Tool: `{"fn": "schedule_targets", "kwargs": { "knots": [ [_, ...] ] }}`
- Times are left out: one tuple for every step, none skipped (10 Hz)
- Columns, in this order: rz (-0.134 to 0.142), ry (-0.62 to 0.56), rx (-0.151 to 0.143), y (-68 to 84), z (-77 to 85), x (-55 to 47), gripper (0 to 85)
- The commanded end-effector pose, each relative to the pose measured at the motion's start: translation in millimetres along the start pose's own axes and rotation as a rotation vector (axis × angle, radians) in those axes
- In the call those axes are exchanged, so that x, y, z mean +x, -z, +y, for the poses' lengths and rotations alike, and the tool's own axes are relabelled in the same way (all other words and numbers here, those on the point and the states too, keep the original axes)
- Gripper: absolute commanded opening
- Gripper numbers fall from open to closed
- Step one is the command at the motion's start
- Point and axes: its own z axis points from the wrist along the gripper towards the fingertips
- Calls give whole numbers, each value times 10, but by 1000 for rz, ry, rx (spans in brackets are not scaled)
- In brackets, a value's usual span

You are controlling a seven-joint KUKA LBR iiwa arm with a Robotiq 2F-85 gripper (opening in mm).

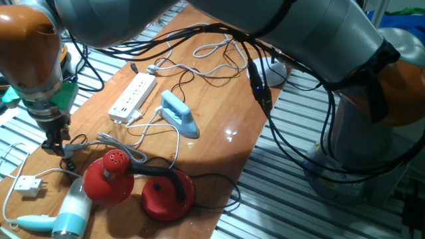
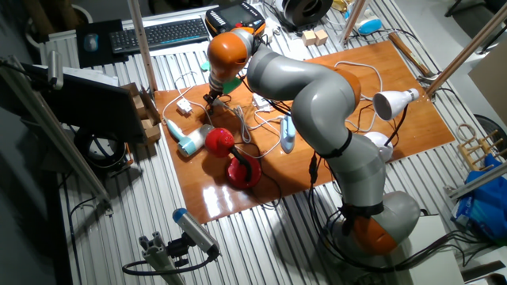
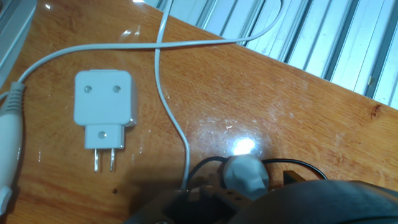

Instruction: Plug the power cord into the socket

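The power cord [image 1: 123, 149] is a grey braided line that runs across the wooden table from the light-blue iron [image 1: 180, 114] toward the left edge. Its pale plug [image 3: 245, 173] sits right at my fingertips in the hand view, with a thin black cord beside it. My gripper [image 1: 56, 147] stands low at the table's left edge, its fingers part open, with that plug at their tips. The socket [image 1: 133, 96], a long white power strip, lies further back on the table next to the iron, well away from my gripper.
A white boxy plug adapter [image 3: 102, 102] lies with its white cord just beyond my fingers. A red lamp-like object [image 1: 106, 176], a red round base [image 1: 166, 196] and a light-blue hair dryer [image 1: 70, 212] crowd the near corner. Loose white cords loop behind the strip.
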Motion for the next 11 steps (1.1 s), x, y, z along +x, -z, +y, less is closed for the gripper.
{"fn": "schedule_targets", "kwargs": {
  "knots": [
    [2,0,-1,-2,0,0,510],
    [7,1,0,-11,3,0,510],
    [9,1,-1,-35,10,4,510],
    [8,0,-6,-49,12,8,510],
    [10,0,-6,-43,11,9,510],
    [12,0,-8,-37,11,11,510],
    [16,0,-8,-37,12,14,340],
    [17,0,-8,-44,15,14,340],
    [17,0,-8,-52,22,17,340],
    [17,0,-8,-50,23,18,340],
    [17,0,-8,-50,24,18,340]
  ]
}}
